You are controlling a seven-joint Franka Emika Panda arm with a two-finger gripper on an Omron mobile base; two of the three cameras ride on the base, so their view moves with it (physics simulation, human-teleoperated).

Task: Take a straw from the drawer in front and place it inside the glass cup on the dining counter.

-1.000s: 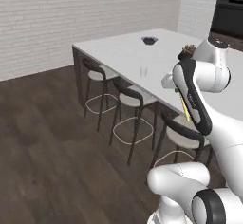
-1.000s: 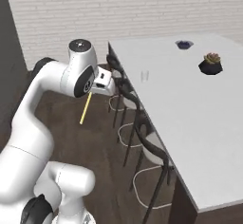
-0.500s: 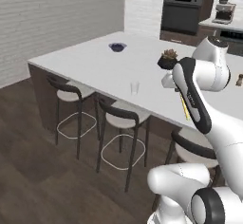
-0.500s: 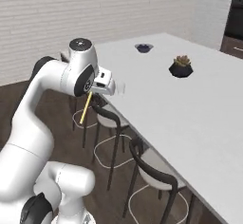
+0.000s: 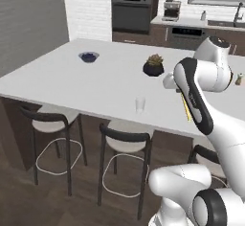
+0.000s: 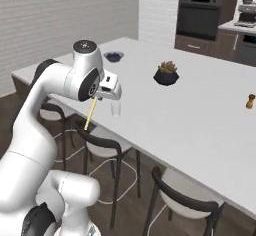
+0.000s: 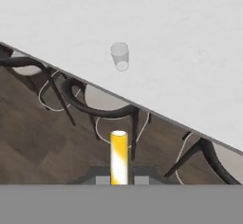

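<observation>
My gripper (image 6: 98, 97) is shut on the pale-yellow straw (image 6: 90, 116), which hangs slanting down from it over the stools at the near side of the dining counter (image 6: 200, 117). In the hand view the straw (image 7: 118, 155) rises between my fingertips, with the glass cup (image 7: 120, 55) further ahead. The small clear glass cup (image 5: 139, 104) stands upright near the counter's near edge, apart from the straw (image 5: 185, 108). From the right base view the glass cup (image 6: 116, 109) lies just beyond my hand. The drawer is out of view.
A dark potted plant (image 6: 167, 74) and a dark bowl (image 6: 114, 56) sit farther back on the counter, a pepper shaker (image 6: 250, 101) to the right. Black-backed stools (image 5: 123, 146) line the near edge. Wall ovens (image 5: 131, 12) stand behind.
The whole scene has shifted as the base turned and drove: the counter now lies closer and broader ahead. The straw stays held in my shut gripper.
</observation>
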